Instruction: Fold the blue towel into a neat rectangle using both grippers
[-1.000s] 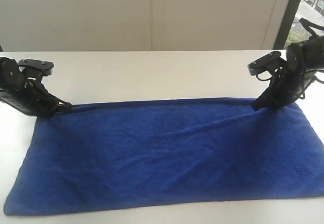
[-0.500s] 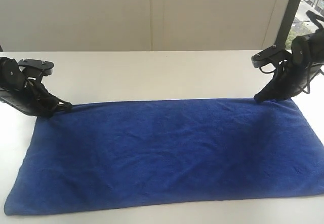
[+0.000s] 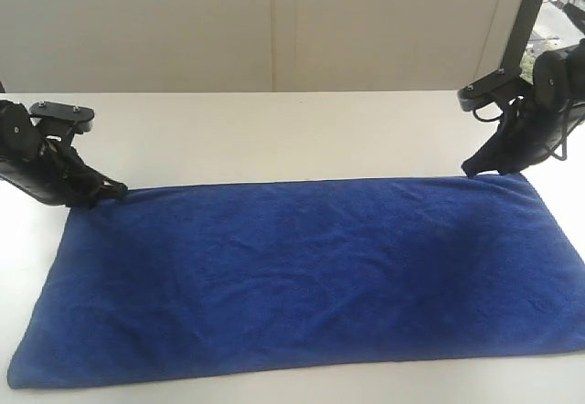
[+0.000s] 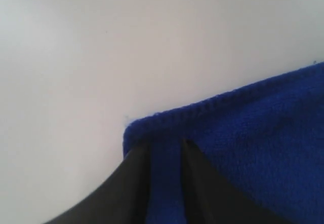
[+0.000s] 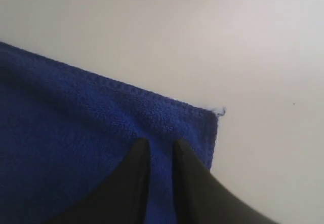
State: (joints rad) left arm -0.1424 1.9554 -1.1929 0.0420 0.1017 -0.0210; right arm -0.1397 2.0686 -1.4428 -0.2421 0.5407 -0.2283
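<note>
Blue towel (image 3: 302,276), flat on white table (image 3: 274,130). Left gripper (image 4: 165,145), right gripper (image 5: 161,142) at its far corners, jaws slightly apart.

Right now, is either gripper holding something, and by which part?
Nothing looks held. The left gripper and right gripper sit at the blue towel's two far corners, fingers slightly apart, and the towel lies flat.

Blue towel (image 3: 302,276) plain royal blue; left gripper (image 4: 164,144), right gripper (image 5: 161,142) black; table (image 3: 274,130) off-white.
</note>
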